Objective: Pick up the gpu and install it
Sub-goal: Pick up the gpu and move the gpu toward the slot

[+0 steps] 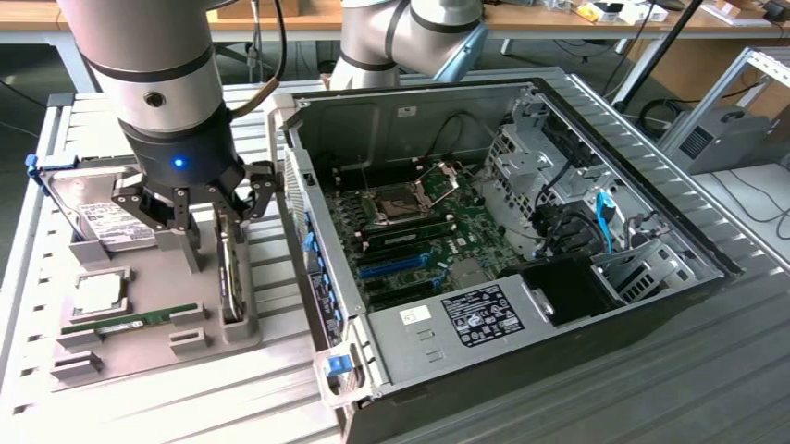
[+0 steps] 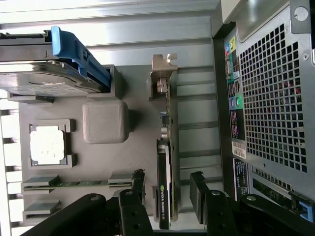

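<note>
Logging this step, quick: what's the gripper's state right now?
Gripper: open, fingers either side of the gpu, not clamped on it.

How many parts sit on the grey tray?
4: silver hard drive farthest, square silver processor in the middle, slim green memory stick nearest, green-and-black gpu card on edge beside the open case.

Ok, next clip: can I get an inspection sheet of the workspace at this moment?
Surface: ribbed metal table, carrying a grey tray.
Job's things: gpu on edge in the tray; computer case open beside it.
Clutter: hard drive, processor, memory stick on the tray.
Gripper: gripper open, fingers either side of the gpu, apart from it.
Cables: black and blue cables inside the case.
Surroundings: wooden benches behind.
</note>
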You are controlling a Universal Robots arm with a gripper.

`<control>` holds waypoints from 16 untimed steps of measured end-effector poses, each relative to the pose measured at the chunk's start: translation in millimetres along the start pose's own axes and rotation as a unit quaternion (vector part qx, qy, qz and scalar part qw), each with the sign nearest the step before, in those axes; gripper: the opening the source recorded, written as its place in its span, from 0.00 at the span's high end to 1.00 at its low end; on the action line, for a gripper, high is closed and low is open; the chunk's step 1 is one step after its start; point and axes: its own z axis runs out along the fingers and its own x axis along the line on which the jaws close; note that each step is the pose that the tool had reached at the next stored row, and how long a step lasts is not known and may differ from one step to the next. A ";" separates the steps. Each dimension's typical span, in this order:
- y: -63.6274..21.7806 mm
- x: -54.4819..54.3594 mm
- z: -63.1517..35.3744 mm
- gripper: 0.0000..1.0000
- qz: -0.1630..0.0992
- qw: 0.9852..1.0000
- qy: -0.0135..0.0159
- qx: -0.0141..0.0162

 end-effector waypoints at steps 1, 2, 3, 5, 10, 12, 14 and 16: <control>0.0 0.0 0.1 0.50 0.000 1.000 0.000 0.000; 0.0 0.0 0.1 0.50 0.000 1.000 0.000 0.000; 0.0 0.0 0.1 0.50 0.000 1.000 0.000 0.000; 0.0 0.0 0.1 0.50 0.000 1.000 0.000 0.000; 0.0 0.0 0.6 0.50 0.000 1.000 0.000 0.000; -0.4 0.2 7.8 0.50 0.000 1.000 0.000 0.000; -0.7 0.4 13.8 0.50 0.000 1.000 0.000 0.000; -1.4 0.7 27.3 0.50 0.000 1.000 0.000 0.000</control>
